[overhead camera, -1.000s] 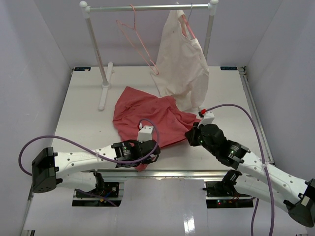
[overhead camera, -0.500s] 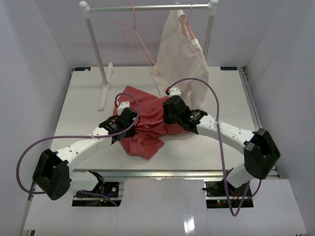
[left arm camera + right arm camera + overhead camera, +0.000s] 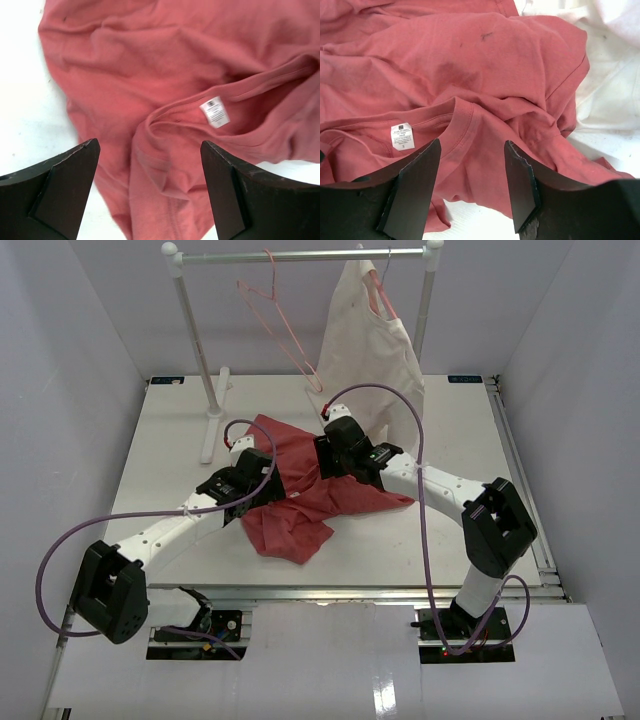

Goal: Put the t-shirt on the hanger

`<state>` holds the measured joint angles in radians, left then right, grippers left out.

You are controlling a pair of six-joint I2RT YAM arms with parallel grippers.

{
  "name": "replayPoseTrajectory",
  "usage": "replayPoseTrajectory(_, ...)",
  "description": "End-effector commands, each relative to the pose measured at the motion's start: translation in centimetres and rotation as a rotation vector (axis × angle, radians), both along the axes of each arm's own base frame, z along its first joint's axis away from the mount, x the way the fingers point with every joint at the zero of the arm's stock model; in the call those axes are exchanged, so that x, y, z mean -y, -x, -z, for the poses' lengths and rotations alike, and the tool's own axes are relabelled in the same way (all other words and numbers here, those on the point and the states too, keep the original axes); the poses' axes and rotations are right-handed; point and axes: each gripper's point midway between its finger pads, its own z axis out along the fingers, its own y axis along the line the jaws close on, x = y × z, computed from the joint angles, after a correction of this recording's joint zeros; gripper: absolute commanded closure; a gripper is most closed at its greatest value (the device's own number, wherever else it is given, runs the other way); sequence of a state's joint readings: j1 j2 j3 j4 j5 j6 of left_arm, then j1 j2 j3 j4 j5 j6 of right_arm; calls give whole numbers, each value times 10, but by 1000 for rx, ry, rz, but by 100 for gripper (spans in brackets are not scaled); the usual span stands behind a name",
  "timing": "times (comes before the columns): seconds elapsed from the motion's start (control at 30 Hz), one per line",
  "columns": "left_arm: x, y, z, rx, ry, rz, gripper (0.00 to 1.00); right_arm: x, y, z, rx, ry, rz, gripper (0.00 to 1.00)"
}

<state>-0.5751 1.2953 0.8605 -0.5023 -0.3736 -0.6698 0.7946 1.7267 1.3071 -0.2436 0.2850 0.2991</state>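
Two arms were reaching forward over the table, meeting above the t-shirt. The left arm ran on a diagonal from its base at the near left, its elbel low and its wrist over the left part of the cloth. The right arm was bent sharply at an elbow by the near right, and its forearm ran back leftward to the middle of the cloth.

The left gripper pointed down at the collar, its fingers spread wide on either side of the neck opening. The white label lay just beyond its right finger. The right gripper was likewise spread, with the collar rim between its fingers and the same label just to their left. Neither gripper held anything. Whether the fingertips touched the cloth could not be told.

The t-shirt lay crumpled at the centre of the table, its far right edge touching the hem of the cream garment. That garment hung from the right part of the rail. The hanger hung bare from the same rail, left of the cream garment and well apart from the t-shirt
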Motion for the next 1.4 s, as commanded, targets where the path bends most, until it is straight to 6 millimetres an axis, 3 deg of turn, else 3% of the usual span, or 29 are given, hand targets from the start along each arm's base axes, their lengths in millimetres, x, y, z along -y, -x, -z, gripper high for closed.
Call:
replayPoseTrajectory(0.0, 10, -14, -24, 93, 71, 9, 8, -3, -12, -15, 53, 24, -4, 41)
replayPoseTrajectory(0.23, 10, -15, -3, 61, 48, -2, 11, -13, -38, -6, 90, 40, 56, 45)
replayPoseTrajectory(0.47, 7, -11, -2, 98, 81, -11, 11, -27, -49, 10, 97, -7, 114, 45)
replayPoseTrajectory(0.67, -1, -7, 7, 95, 57, -16, 11, -36, -48, 22, 95, -17, 143, 46)
replayPoseTrajectory(0.9, -6, -5, 12, 93, 78, -22, 11, -42, -40, 13, 132, 15, 172, 44)
replayPoseTrajectory(1.37, -5, 1, 6, 120, 120, -10, 11, -15, -26, 50, 124, 196, 300, 46)
